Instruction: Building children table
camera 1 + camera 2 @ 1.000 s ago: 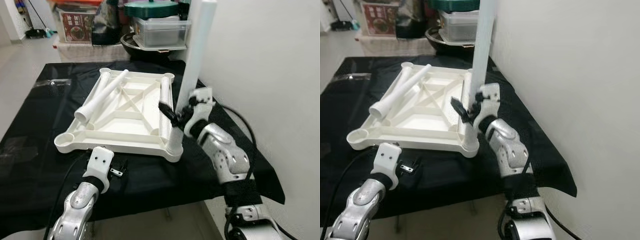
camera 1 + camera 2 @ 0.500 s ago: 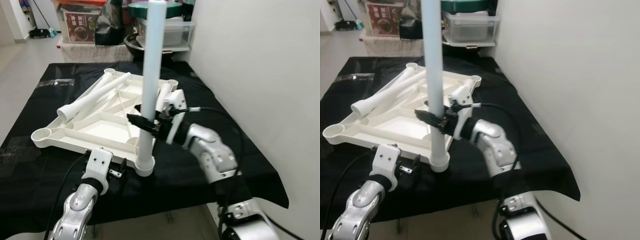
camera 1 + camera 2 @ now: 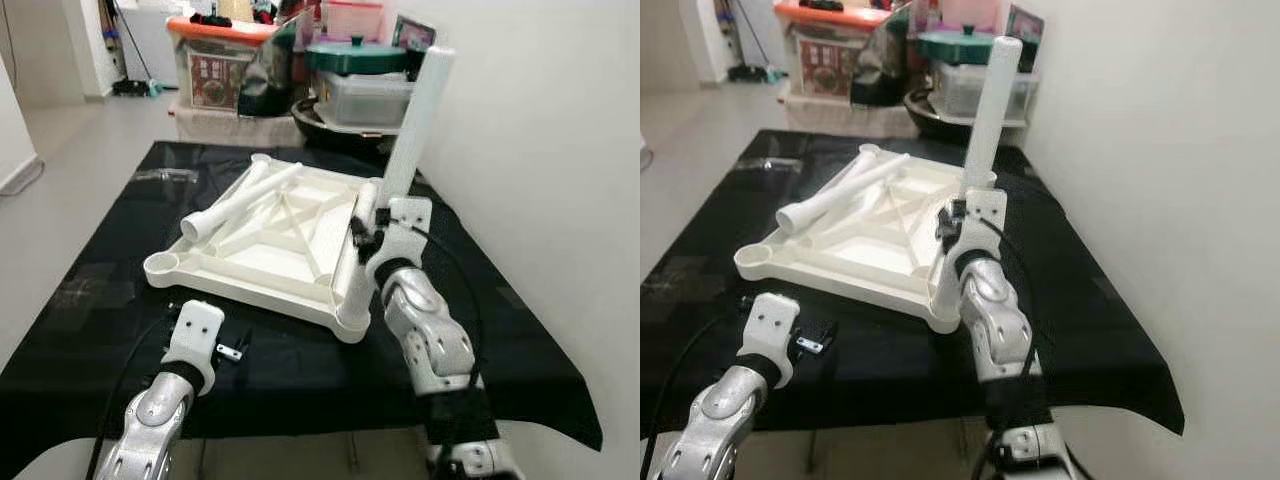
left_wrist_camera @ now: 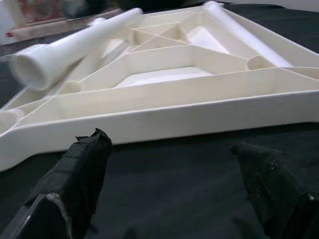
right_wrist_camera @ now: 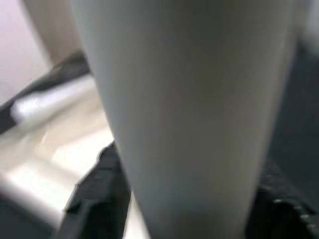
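Whole upside-down tabletop (image 3: 270,225) hardly turned since half second ago. Right gripper (image 3: 368,232) fingers clamped on leg (image 3: 405,160) standing tilted in near corner socket, needs seating. Left gripper (image 4: 174,184) fingers apart, empty, near front rim.

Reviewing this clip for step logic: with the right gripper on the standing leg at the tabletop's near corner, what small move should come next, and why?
Probably tilt the leg upright and press it down. The right gripper grips it low, it leans away toward the wall, and its foot meets the near right corner socket of the upturned tabletop, apparently not squarely seated.
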